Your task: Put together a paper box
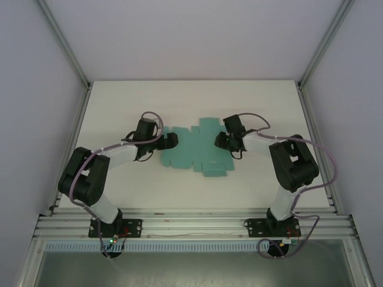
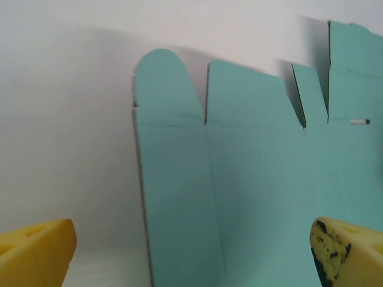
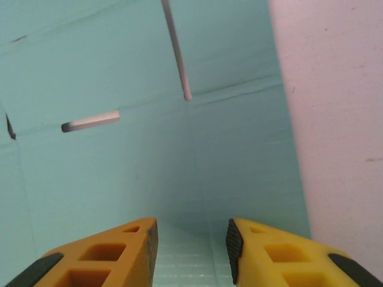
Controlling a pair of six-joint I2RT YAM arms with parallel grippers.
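Midway across the white bench [image 1: 119, 101], the paper box [image 1: 194, 152] is lying flat, unfolded. My left end effector [image 2: 191, 251] is gaping wide at its left panel, my right end effector [image 3: 191, 239] hovering slightly parted; gripping beside a crease should fold it cleanly.

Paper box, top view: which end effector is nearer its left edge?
Left. The left end effector sits at the left edge of the box. The right end effector is over the sheet's right half, across from that edge.
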